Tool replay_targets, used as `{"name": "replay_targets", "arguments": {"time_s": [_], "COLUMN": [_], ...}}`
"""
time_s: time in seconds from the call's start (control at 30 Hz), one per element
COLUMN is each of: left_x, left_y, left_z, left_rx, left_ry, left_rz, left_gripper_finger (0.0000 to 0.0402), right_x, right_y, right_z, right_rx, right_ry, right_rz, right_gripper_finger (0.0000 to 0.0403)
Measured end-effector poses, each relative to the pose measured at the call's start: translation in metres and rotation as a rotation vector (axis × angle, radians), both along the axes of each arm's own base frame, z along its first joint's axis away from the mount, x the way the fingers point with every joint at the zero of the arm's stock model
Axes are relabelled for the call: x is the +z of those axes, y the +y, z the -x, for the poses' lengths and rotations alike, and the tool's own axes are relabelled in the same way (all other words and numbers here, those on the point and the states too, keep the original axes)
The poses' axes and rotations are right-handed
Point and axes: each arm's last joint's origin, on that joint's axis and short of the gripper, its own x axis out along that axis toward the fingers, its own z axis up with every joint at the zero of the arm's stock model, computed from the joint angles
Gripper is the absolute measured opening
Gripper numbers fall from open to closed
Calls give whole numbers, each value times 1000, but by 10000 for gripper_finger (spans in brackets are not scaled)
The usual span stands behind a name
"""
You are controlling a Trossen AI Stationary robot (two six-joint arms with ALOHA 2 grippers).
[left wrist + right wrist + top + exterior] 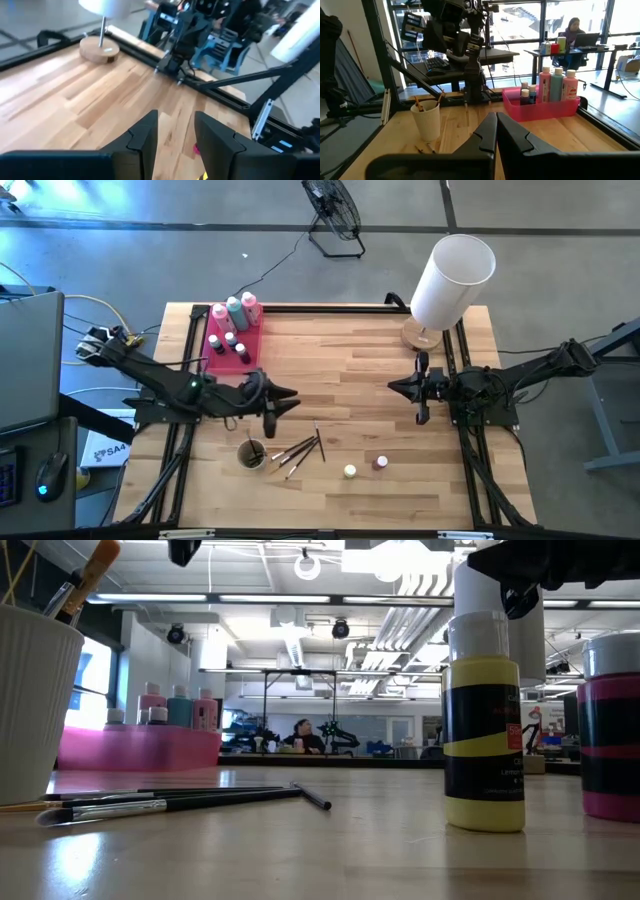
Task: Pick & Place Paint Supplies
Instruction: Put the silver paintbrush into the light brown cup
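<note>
**Q:** Pink tray [222,352] at about ten o'clock on the tabletop [340,370]: why is it already partly filled?

**A:** It reads as the collecting point. Three squeeze bottles [234,311], two pink and one teal, stand upright at its far end, with small capped pots [229,343] in front of them.

**Q:** What remains outside it?

**A:** Toward six o'clock: loose brushes [300,451] fanned flat on the wood, a white cup [251,454] just beside them holding more brushes, a yellow paint pot [350,472] and a pink paint pot [381,463], both upright.

**Q:** And the claws?

**A:** Left claw [283,402] hangs above the cup and brushes, fingers partly apart, gripping nothing, plausibly poised for the next pickup. Right claw [421,388] waits at three o'clock, fingers pressed together and empty, near the lamp [448,280].
</note>
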Motion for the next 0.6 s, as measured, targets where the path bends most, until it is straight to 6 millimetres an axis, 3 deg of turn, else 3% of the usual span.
{"name": "replay_targets", "arguments": {"time_s": [0.4, 0.6], "left_x": [39, 30], "left_y": [-14, -4], "left_z": [-42, -58], "left_rx": [110, 210], "left_ry": [130, 265], "left_rz": [121, 250], "left_gripper_finger": [126, 126], "right_x": [0, -1], "right_y": [0, 0], "right_z": [0, 0], "right_rx": [0, 1], "right_ry": [0, 6], "right_rz": [0, 2], "right_gripper_finger": [3, 3]}}
